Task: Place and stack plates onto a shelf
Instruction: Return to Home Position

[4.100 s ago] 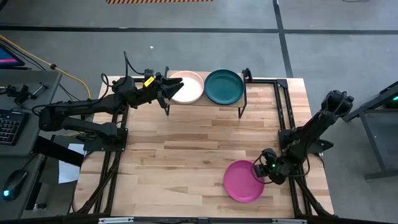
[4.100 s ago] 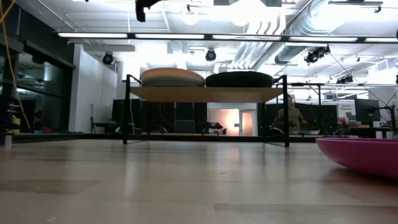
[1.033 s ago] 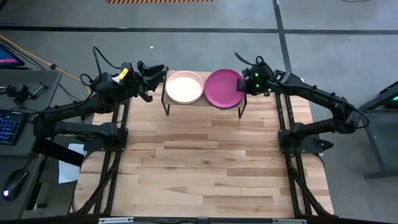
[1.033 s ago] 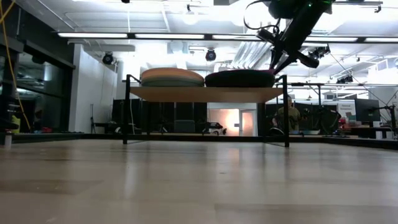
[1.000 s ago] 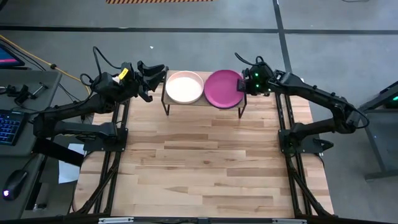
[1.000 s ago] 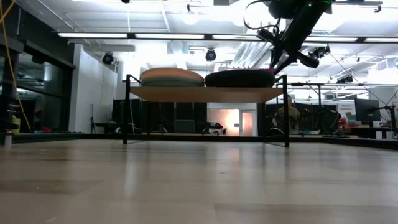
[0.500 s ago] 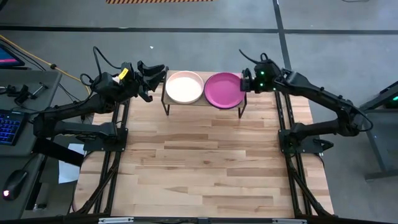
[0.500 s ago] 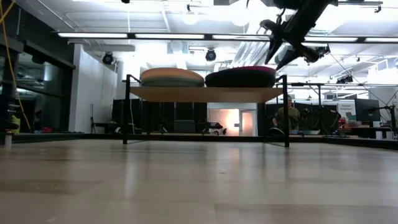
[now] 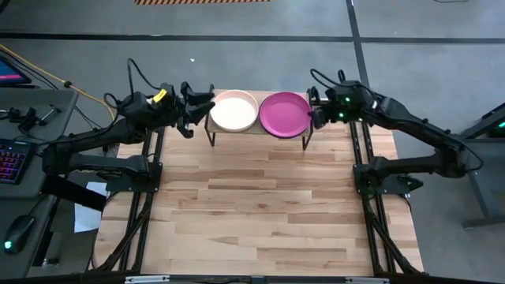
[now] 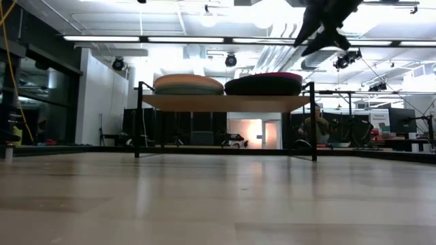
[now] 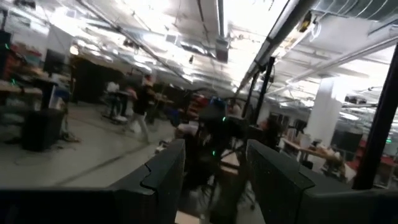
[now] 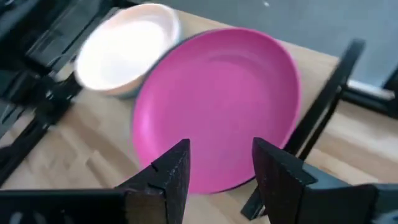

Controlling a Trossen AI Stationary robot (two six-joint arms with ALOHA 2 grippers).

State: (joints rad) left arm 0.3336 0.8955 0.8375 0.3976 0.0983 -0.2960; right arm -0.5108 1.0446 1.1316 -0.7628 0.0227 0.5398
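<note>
Magenta plate (image 9: 284,114), peach-pink plate (image 9: 234,110) top shelf (image 10: 225,103) stacks; left end effector (image 9: 207,108), right end effector (image 9: 314,109) part open, empty.

I can read no text, number or brand in any view. The yellow tag (image 9: 162,95) on the left arm (image 9: 102,137) is too small to make out. The orange-and-black striped strip (image 9: 201,1) on the floor shows no letters I can tell. The keyboard (image 9: 9,162) keys are too small to read.
</note>
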